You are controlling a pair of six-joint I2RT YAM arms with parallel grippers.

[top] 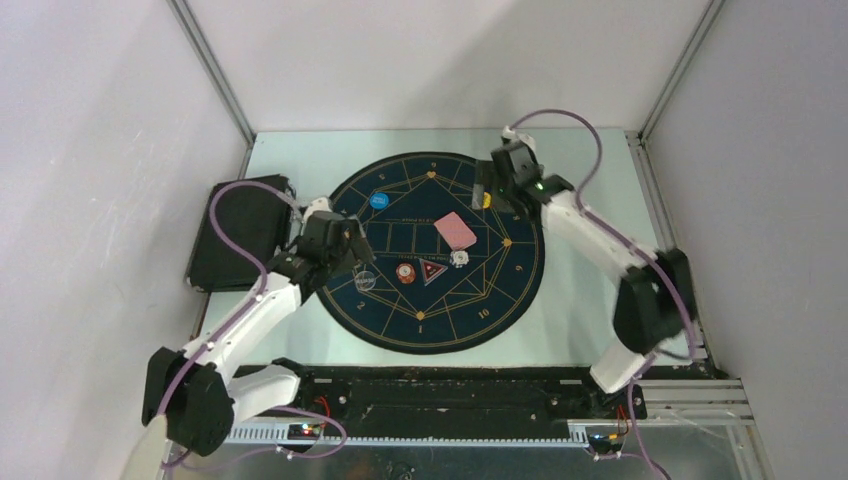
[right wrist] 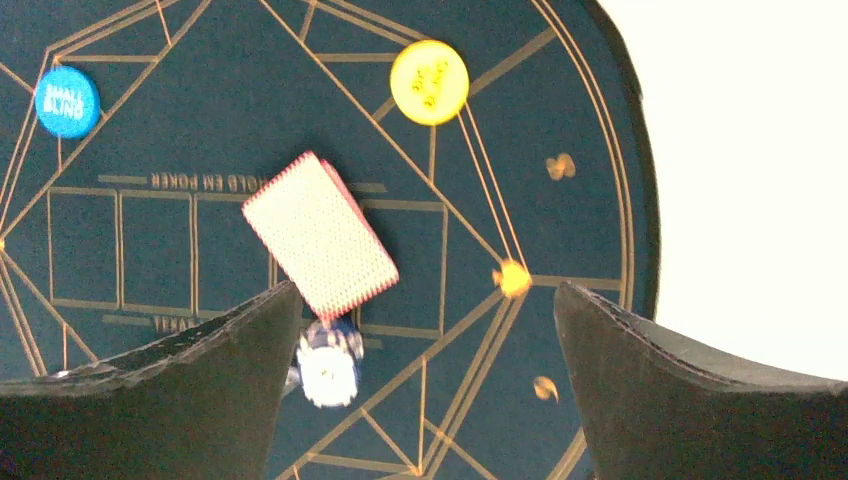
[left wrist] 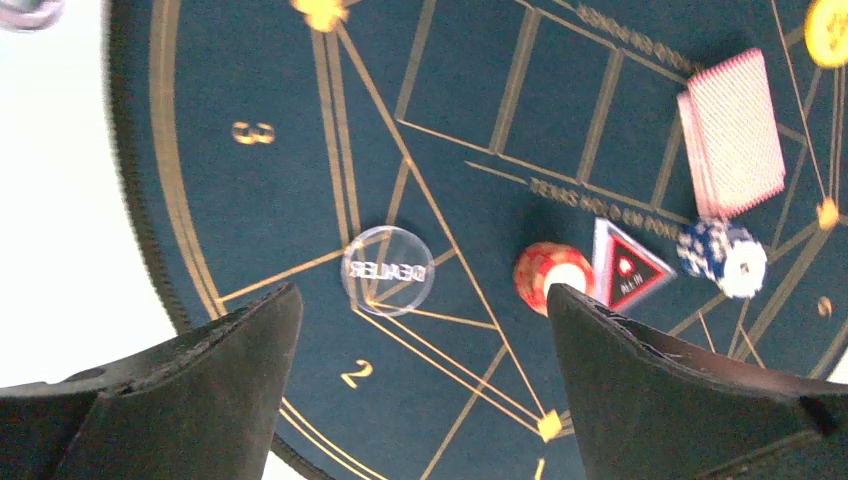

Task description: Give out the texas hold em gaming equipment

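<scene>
— What is seen from above?
— The equipment is spread over the round mat (top: 500,290) on the bench (top: 300,160). A blue chip (top: 379,200) lies at the far left and a yellow chip (top: 486,199) at the far right, with the pink-backed cards (top: 456,231) between them. A red-white chip (top: 404,272), a red triangular token (top: 432,270) and a white-topped chip stack (top: 459,258) lie in a row nearer the arms. A black case (top: 240,232) is set off the mat, to the left. The right claw (top: 485,188) is held over the yellow chip, and the left claw (top: 355,262) beside a clear dealer button (top: 365,281).
— And from the left wrist?
— The left claw (left wrist: 422,295) is spread wide and nothing is gripped. The dealer button (left wrist: 388,270) lies just ahead of the gap.
— From the right wrist?
— The right claw (right wrist: 425,290) is likewise wide and empty. The yellow chip (right wrist: 429,81) rests on a gold line, apart from the cards (right wrist: 320,235).
— Which step is judged to be in hand?
— Single pieces are being set at their places, and the yellow chip looks placed. The red-white chip would probably be taken next. For that, the left claw must be lowered squarely and closed on its sides.
</scene>
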